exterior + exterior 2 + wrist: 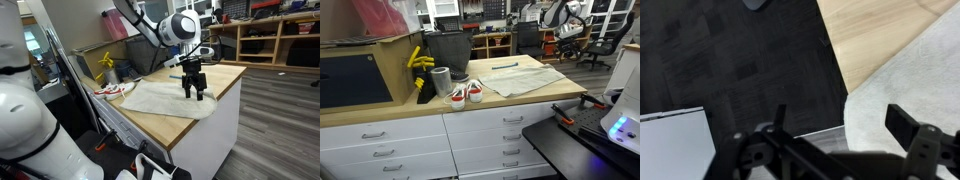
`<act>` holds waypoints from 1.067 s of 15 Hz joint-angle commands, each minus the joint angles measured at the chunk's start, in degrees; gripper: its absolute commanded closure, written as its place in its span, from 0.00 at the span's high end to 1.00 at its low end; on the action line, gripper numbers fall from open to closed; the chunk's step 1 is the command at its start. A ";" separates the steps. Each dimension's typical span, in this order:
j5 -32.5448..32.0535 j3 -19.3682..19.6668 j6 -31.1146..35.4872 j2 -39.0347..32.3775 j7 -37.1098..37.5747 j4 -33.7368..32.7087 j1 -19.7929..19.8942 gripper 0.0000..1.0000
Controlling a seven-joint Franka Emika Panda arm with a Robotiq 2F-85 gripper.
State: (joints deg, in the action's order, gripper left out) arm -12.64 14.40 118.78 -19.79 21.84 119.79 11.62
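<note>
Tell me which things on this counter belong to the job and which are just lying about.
In hand: gripper, jaws open, above the cloth on the countertop.
Lying about: sneakers, grey cup, yellow item, black bin.

Arm (150, 25) reaches in from up high, then bends at the wrist so the gripper (194, 92) hangs pointing down at a slight tilt. Jaws are spread wide open, and in the wrist view the dark fingers (904, 124) sit well apart.
</note>
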 commanded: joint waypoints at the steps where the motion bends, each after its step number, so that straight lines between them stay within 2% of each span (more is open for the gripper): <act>1: 3.51 0.12 -6.96 -0.40 -3.19 -2.29 0.30 1.00; 2: 1.14 0.91 -1.98 -1.14 -0.80 -0.38 -0.33 1.00; 10: 1.40 0.90 -2.37 -1.27 -1.01 -0.45 -0.37 1.00; 11: 2.70 0.58 0.62 -0.15 0.34 1.34 -0.45 1.00; 13: 9.53 -0.68 4.04 1.01 -3.76 3.76 1.63 1.00; 16: 21.27 -1.37 7.56 -1.93 -11.45 4.18 5.42 1.00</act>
State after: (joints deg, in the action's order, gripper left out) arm 0.37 14.14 122.76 -20.99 16.98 122.29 13.09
